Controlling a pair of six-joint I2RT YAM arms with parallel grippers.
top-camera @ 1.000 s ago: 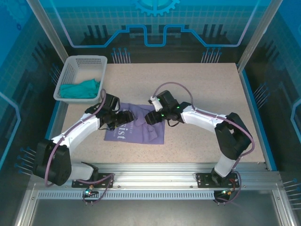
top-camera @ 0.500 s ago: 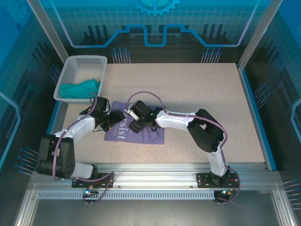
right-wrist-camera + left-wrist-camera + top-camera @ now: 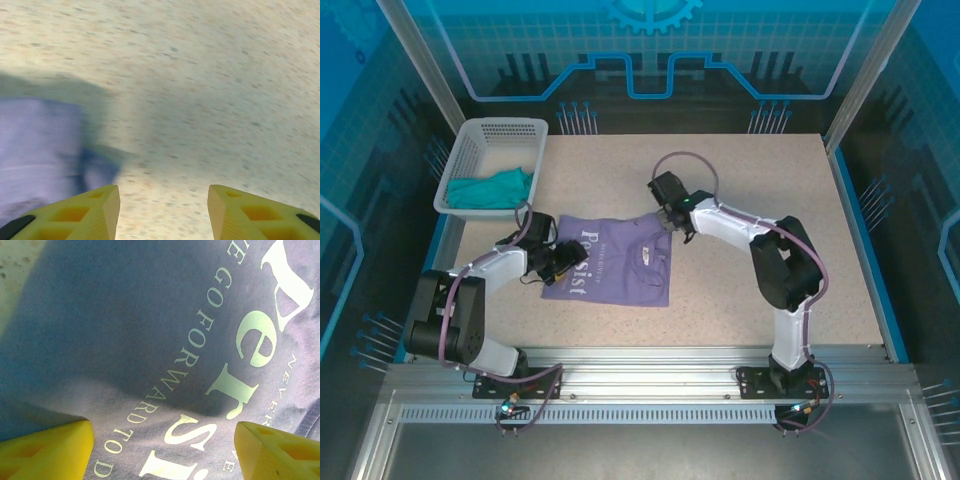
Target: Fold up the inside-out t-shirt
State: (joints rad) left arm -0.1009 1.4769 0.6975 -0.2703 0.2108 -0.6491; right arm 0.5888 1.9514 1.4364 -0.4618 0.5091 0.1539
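- The lavender t-shirt [image 3: 620, 272] lies spread flat on the table [image 3: 760, 180], a little left of the middle. Its white "Persist" print faces up and runs sideways along its left part.
- The left hand [image 3: 164, 424] hangs low over that print, near the shirt's left edge. Its yellow fingers [image 3: 50, 450] stand wide apart above flat cloth and grip nothing.
- The right hand [image 3: 161, 191] is at the shirt's far right corner. Its fingers are likewise apart, with bare table between them and the shirt's edge just beside one finger.
- A white basket [image 3: 470, 140] sits at the table's far left corner, well apart from the shirt, with a teal garment [image 3: 490, 188] in it.
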